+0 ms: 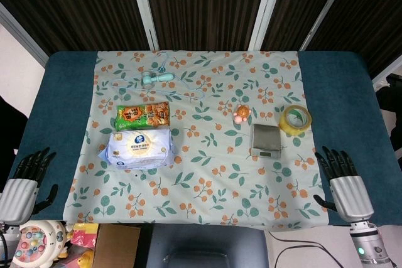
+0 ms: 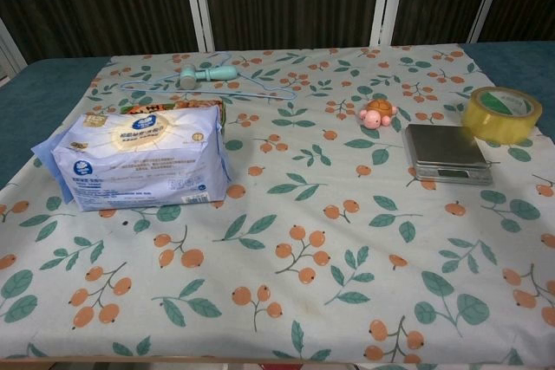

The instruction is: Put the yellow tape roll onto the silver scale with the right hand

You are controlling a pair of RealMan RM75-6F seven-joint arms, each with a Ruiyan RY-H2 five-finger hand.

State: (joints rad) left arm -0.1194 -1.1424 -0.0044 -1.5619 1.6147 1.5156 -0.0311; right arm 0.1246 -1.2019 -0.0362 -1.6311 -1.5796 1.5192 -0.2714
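The yellow tape roll (image 1: 295, 118) (image 2: 501, 114) lies flat on the floral cloth at the right, just right of and behind the silver scale (image 1: 266, 140) (image 2: 446, 152). Nothing rests on the scale. My right hand (image 1: 342, 179) hovers near the table's front right corner, fingers spread, holding nothing, well short of the roll. My left hand (image 1: 25, 180) sits at the front left edge, fingers apart and empty. Neither hand shows in the chest view.
A small orange turtle toy (image 1: 241, 115) (image 2: 378, 113) sits left of the roll. A wipes pack (image 1: 139, 149) (image 2: 139, 159), a snack bag (image 1: 143, 115), and a teal handheld fan (image 1: 156, 78) with a hanger occupy the left half. Toys lie below the table's front left.
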